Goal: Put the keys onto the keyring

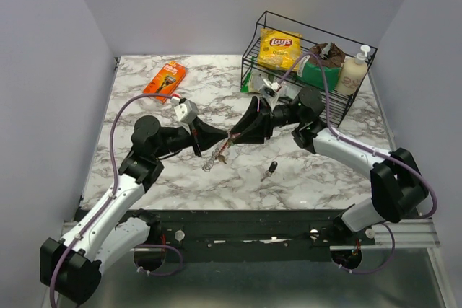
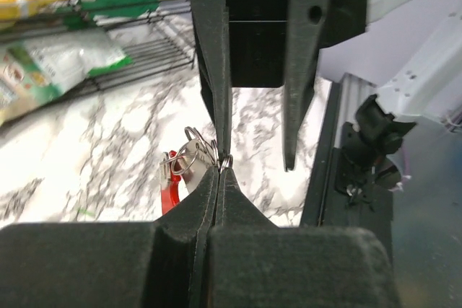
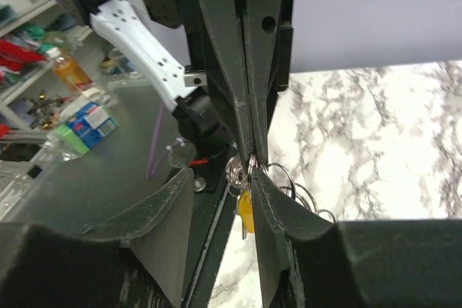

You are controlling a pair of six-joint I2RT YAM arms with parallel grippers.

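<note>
Left end effector (image 2: 219, 172) pinches keyring (image 2: 192, 155), right end effector (image 3: 222, 175) spread; risk: thin tip grip, keyring twists loose, drops

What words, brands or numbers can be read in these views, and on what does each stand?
"Lay's": on the yellow chip bag.
Orange package: print too small to read.
Green box and cream pump bottle: labels too small to read.
Green packets in the left wrist view: print blurred.
Blue-labelled pack in the right wrist view: blurred.
</note>
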